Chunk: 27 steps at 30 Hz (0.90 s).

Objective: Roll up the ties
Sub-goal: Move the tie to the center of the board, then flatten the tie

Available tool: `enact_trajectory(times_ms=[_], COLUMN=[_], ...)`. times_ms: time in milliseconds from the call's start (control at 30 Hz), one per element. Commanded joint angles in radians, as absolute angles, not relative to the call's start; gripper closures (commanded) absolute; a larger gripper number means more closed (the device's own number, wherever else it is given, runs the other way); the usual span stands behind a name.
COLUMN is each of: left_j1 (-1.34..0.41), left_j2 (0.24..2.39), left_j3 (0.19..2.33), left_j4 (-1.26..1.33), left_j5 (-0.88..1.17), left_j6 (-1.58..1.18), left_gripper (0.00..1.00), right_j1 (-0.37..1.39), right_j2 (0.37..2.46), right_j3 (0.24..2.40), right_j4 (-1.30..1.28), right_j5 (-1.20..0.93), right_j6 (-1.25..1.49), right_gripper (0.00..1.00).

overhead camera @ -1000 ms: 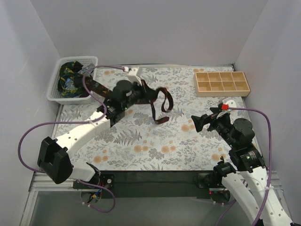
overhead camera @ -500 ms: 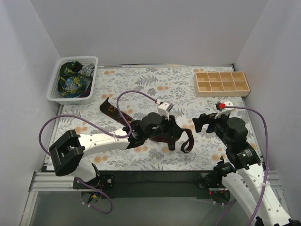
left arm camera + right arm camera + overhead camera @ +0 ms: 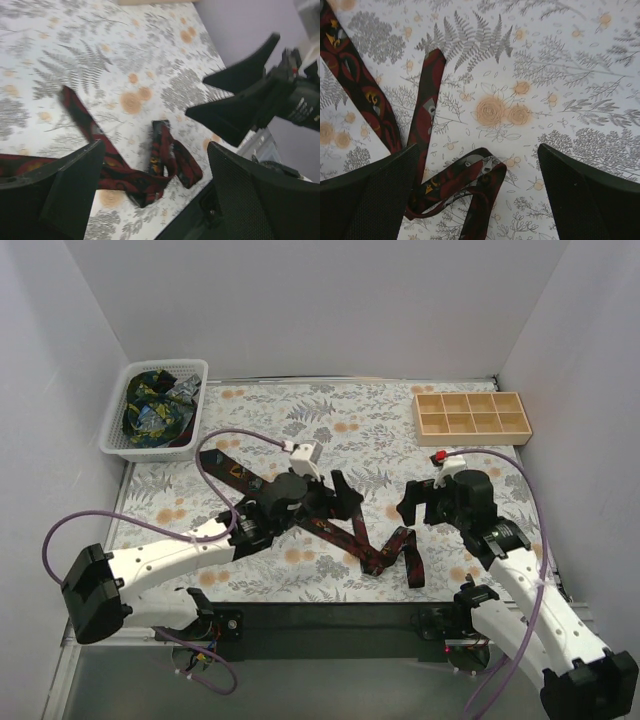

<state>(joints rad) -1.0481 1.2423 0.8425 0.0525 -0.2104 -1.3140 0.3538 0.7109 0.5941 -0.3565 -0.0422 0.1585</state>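
One maroon tie (image 3: 372,556) with pale and yellow flecks lies crumpled on the floral tablecloth, running from back left to a folded loop near the front edge. More ties (image 3: 150,410) are heaped in the white basket. My left gripper (image 3: 343,500) hovers open well above the maroon tie (image 3: 159,167), touching nothing. The right gripper (image 3: 413,502) hangs open over the tie's folded loop (image 3: 462,182), jaws wide and empty. The left wrist view shows the right gripper (image 3: 240,97) a short way beyond the loop.
A white mesh basket (image 3: 118,436) stands at the back left corner. A wooden compartment box (image 3: 472,415) sits at the back right. The table's dark front edge (image 3: 330,615) runs just below the tie's loop.
The left arm swung the maroon tie from the back toward the front middle, laid it down and opened its jaws, letting go. The right gripper moved down toward the tie's folded end.
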Motion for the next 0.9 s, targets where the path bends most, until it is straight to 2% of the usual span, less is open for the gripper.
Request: enact_trajectory(times_ms=[0, 67, 267, 433, 600, 867], left_j1=[-0.919, -0.802, -0.652, -0.578, -0.52, -0.502], left_j2=[1.18, 1.172, 1.213, 1.298, 1.377, 1.515], left_j3=[0.805, 0.766, 0.718, 0.707, 0.706, 0.716], left_j4=[-0.125, -0.138, -0.153, -0.144, -0.115, -0.101], left_j5=[-0.299, -0.226, -0.199, -0.195, -0.167, -0.161], left_j6=[-1.347, -1.356, -1.342, -1.332, -1.341, -1.388], left_gripper=[0.25, 0.26, 0.35, 0.39, 0.43, 0.46], right_j1=[0.36, 0.364, 0.42, 0.428, 0.428, 0.426], right_j2=[0.813, 0.896, 1.018, 1.046, 1.061, 1.111], right_j3=[0.641, 0.649, 0.663, 0.654, 0.626, 0.58], right_j4=[-0.382, -0.383, -0.4, -0.475, -0.495, -0.376], right_j5=[-0.144, -0.181, -0.094, -0.006, -0.021, -0.067], right_j6=[0.173, 0.173, 0.201, 0.282, 0.322, 0.373], right_gripper=[0.12, 0.18, 0.31, 0.33, 0.34, 0.44])
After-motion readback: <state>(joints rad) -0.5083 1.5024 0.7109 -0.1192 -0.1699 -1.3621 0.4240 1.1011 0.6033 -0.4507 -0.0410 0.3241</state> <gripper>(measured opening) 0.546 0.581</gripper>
